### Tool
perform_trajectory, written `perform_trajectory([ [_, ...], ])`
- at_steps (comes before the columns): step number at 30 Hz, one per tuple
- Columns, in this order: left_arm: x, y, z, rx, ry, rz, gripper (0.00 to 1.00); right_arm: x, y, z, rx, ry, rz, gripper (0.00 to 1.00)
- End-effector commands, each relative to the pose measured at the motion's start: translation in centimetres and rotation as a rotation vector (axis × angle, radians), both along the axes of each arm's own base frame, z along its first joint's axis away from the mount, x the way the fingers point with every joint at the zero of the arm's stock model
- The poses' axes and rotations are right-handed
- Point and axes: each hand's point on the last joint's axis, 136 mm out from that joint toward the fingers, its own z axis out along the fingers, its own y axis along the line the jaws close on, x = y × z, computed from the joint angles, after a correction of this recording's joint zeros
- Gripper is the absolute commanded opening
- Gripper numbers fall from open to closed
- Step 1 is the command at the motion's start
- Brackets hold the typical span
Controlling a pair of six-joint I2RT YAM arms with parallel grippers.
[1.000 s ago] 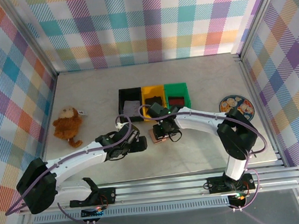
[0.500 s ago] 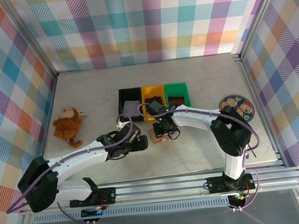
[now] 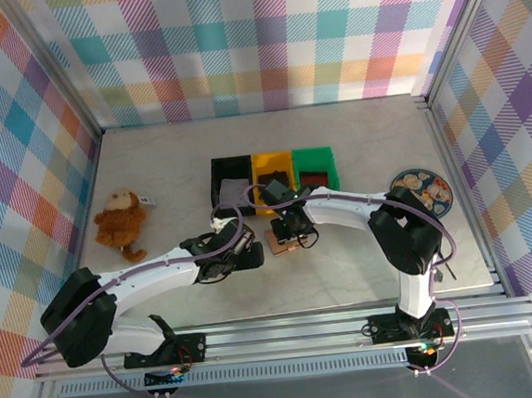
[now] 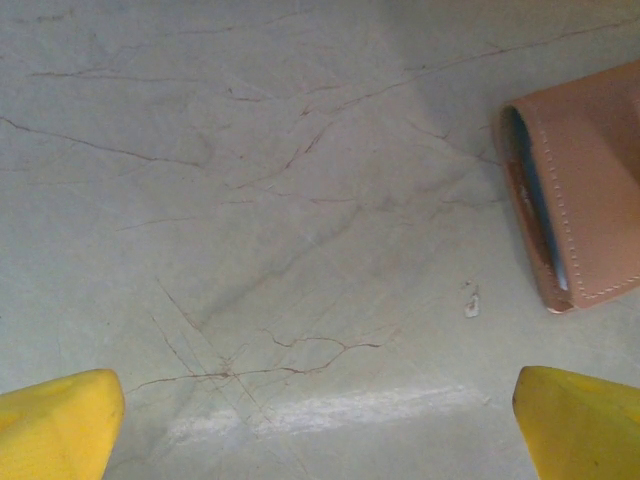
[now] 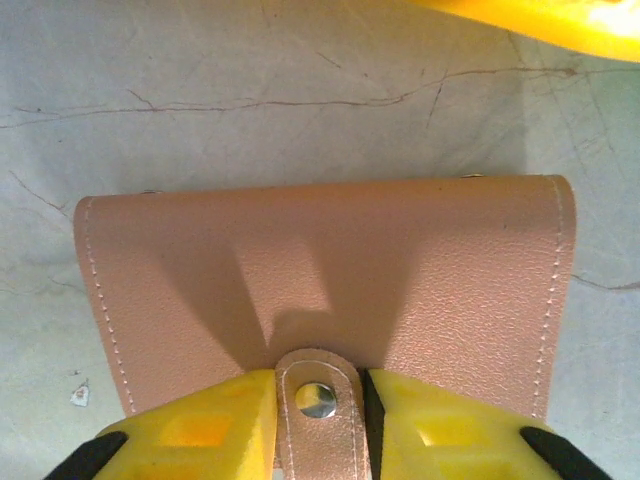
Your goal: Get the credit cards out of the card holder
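Note:
The pinkish-tan card holder [image 3: 277,244] lies closed on the marble table, just in front of the bins. In the right wrist view its leather cover [image 5: 320,270] spreads across the middle, with the snap strap [image 5: 318,398] folded over its near edge. My right gripper [image 5: 318,405] is shut on that strap, one yellow finger [image 5: 215,425] pressed on each side; from above the right gripper [image 3: 288,230] sits over the holder. My left gripper [image 4: 320,420] stands open just left of the holder [image 4: 585,190], whose blue-grey inside edge shows. From above the left gripper [image 3: 253,252] is low over the table. No cards show.
Black [image 3: 230,176], yellow [image 3: 273,170] and green [image 3: 315,167] bins stand in a row behind the holder; the yellow bin's rim [image 5: 540,15] is close to my right gripper. A plush monkey [image 3: 121,221] lies at the left and a patterned round plate [image 3: 420,189] at the right.
My left arm has crept right, toward the card holder. The right arm's elbow has swung inward while its gripper stays at the holder's strap.

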Motion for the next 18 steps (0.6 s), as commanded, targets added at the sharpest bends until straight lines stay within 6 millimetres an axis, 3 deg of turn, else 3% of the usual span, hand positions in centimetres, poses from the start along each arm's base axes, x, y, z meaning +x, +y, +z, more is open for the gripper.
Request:
perform_trajectory([
  [1, 0.8, -1.1, 0.6, -0.021, -0.021, 0.020, 1.00, -0.5, -0.4, -1.5, -0.010, 0.034, -0.009, 0.28],
  [6, 1.1, -1.4, 0.4, -0.022, -0.014, 0.033, 1.00, -1.1, -0.2, -1.2, 0.027, 0.040, 0.005, 0.18],
  [18, 1.5, -1.5, 1.0, -0.024, -0.006, 0.087, 1.00, -4.2, -0.3, -0.7, 0.142, 0.084, 0.065, 0.12],
])
